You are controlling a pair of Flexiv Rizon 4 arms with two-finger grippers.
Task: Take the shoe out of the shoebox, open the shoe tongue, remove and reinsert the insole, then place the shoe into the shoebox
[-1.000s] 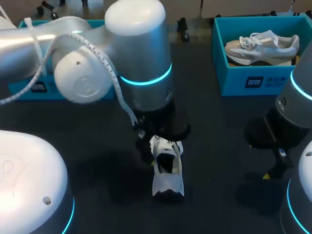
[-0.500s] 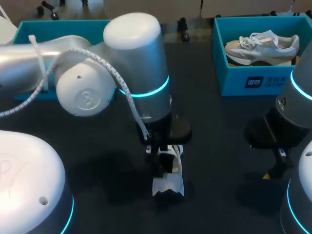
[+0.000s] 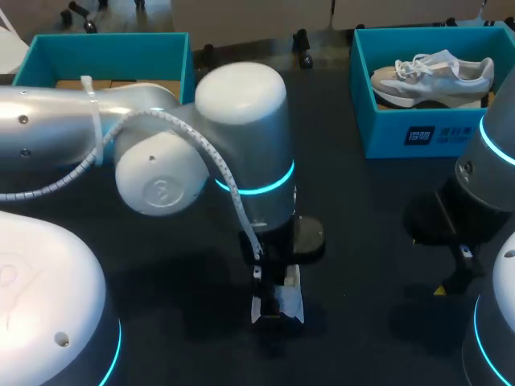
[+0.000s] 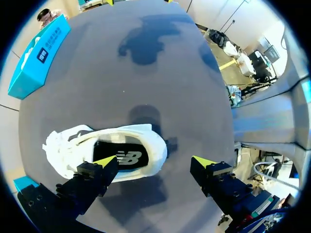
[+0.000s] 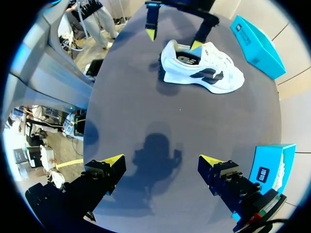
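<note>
A white shoe (image 4: 68, 150) with black side marks lies on the dark table, its black insole (image 4: 121, 158) showing in the opening. My left gripper (image 4: 155, 161) hangs open just above its heel end, one yellow fingertip (image 4: 109, 161) over the opening and the other beyond the heel. In the head view my left arm hides most of the shoe (image 3: 279, 308). My right gripper (image 5: 161, 159) stands open over bare table, well apart from the shoe (image 5: 201, 68), and holds nothing. An open blue shoebox (image 3: 105, 52) stands at the back left.
A second blue shoebox (image 3: 426, 133) at the back right holds a grey and white shoe (image 3: 434, 76). My right arm (image 3: 471, 217) stands at the right edge. Bare table lies between the shoe and both boxes.
My left arm has moved toward the near side, along the shoe to its heel, and now covers more of it. The shoe and the right arm have not moved.
</note>
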